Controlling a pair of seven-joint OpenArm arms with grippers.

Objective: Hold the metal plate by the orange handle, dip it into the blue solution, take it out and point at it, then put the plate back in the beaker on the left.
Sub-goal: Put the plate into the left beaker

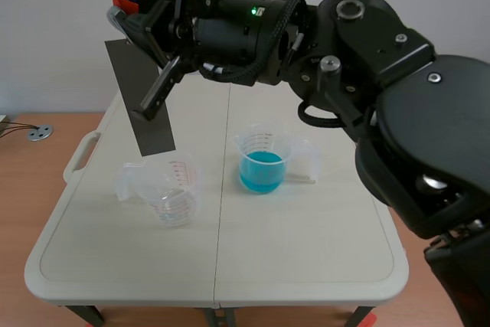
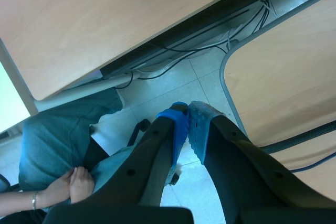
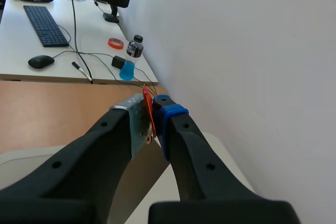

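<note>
Right hand: right gripper (image 3: pixel 152 121) pinches the orange handle (image 3: pixel 148 109); metal plate (image 1: pixel 142 97) hangs tilted, high over the empty beaker (image 1: pixel 172 189)
Left hand: left gripper (image 2: pixel 188 124) pressed together on nothing
Blue beaker (image 1: pixel 262 162): at 3 o'clock of the empty one
Tip: grip firmly; centre the plate's lower edge over the mouth before lowering

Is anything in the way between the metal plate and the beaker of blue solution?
Nothing visible. The right gripper holds the metal plate raised and tilted near the empty beaker. The beaker of blue solution stands open-topped beside that, with no object between.
</note>
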